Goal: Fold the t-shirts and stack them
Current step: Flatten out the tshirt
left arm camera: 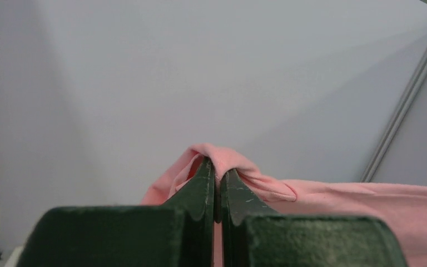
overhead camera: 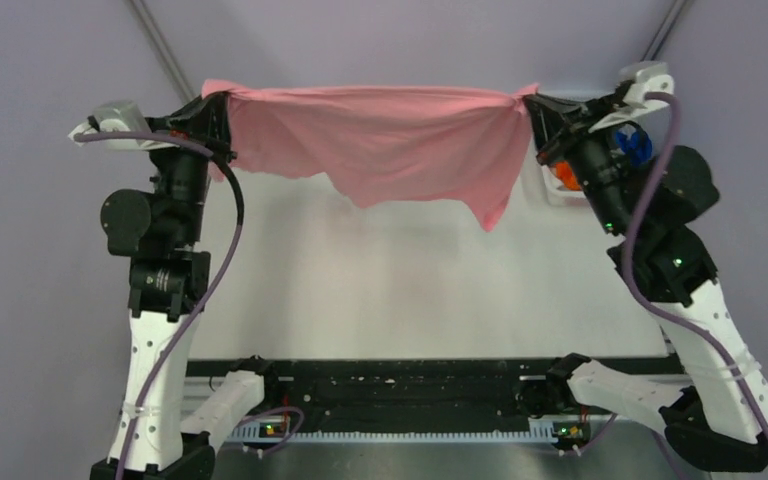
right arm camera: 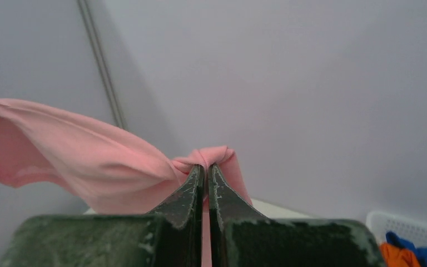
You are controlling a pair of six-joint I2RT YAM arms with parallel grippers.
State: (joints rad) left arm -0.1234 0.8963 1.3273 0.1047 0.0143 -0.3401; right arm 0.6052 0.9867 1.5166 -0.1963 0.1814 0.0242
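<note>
The light pink t-shirt (overhead camera: 380,140) hangs stretched in the air between my two grippers, high above the table at the back. My left gripper (overhead camera: 222,100) is shut on its left corner; in the left wrist view the cloth (left arm camera: 333,197) bunches over the fingertips (left arm camera: 219,167). My right gripper (overhead camera: 526,100) is shut on its right corner; in the right wrist view the cloth (right arm camera: 78,158) trails to the left from the fingertips (right arm camera: 206,167). The orange t-shirt (overhead camera: 565,172) and the blue t-shirt (overhead camera: 635,143) lie in the basket at the right, partly hidden by the right arm.
The white plastic basket (overhead camera: 552,190) stands at the back right behind the right arm; its rim also shows in the right wrist view (right arm camera: 406,222). The white table (overhead camera: 400,290) lies below the hanging shirt. Two metal poles run up the back wall.
</note>
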